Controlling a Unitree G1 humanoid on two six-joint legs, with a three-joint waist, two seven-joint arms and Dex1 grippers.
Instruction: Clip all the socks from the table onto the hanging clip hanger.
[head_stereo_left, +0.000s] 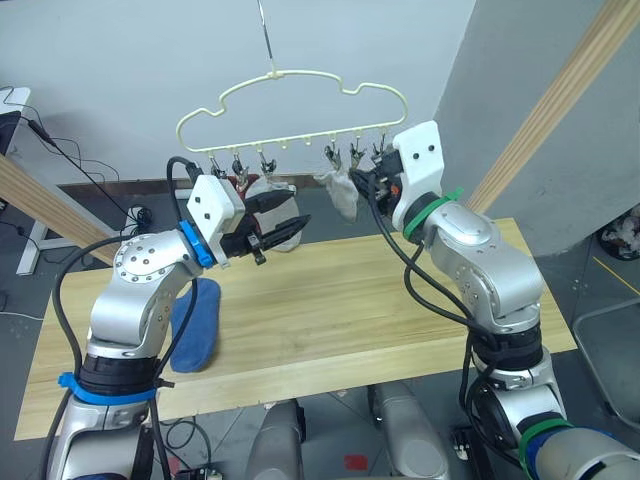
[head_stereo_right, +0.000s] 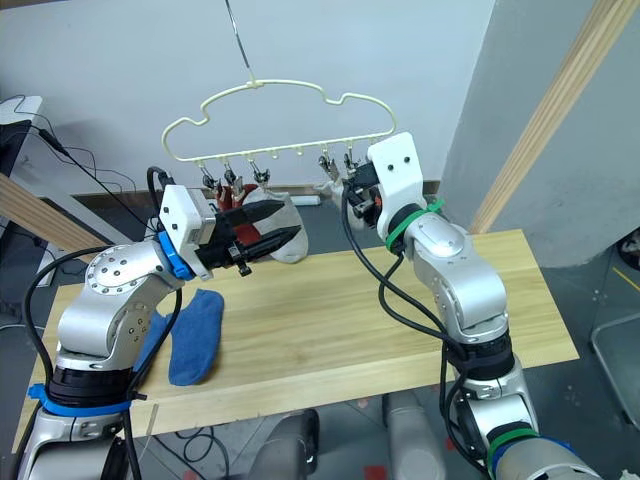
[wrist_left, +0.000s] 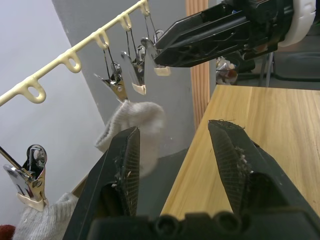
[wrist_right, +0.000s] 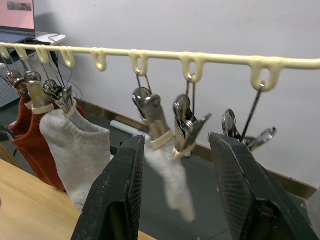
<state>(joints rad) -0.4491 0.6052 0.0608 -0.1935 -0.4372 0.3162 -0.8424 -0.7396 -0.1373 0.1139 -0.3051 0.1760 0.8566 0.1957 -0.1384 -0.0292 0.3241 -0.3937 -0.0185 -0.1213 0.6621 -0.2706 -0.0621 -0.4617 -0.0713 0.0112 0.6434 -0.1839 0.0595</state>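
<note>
Grey wall and slanting wooden poles (head_stereo_left: 560, 100) back the left eye view, with a long plank table (head_stereo_left: 400, 310) of pale, smooth-grained wood below. Above it hangs the hanger (head_stereo_left: 300, 95), thin yellow wire with a wavy top and a row of small silver clips. Two rust socks and two grey socks (head_stereo_left: 340, 190) already dangle from clips on it, soft limp knit. A blue sock (head_stereo_left: 197, 325) lies flat on the table near its left end, partly behind the left arm. The left gripper (head_stereo_left: 285, 228) hovers just under the left clips, fingers apart and holding nothing. The right gripper (head_stereo_left: 375, 178) is raised to the right-hand clips.

From the right eye view, a second blue sock (head_stereo_right: 152, 335) shows beside the first (head_stereo_right: 198, 335), largely hidden by the arm.

Looking along the left wrist, its black ribbed fingers (wrist_left: 127, 170) stand wide apart, a clipped grey sock (wrist_left: 137, 127) beyond them and the right gripper's dark fingers (wrist_left: 210, 35) reaching toward the far clips.

At the right wrist, the fingers (wrist_right: 125, 185) are likewise spread and empty, with two clips holding a grey sock just ahead, sprung metal with pale tips.

Judging from this, four socks are hung and the blues remain. Next, one gripper has to go down and pinch a blue sock by its cuff, while the other presses a free clip open.
</note>
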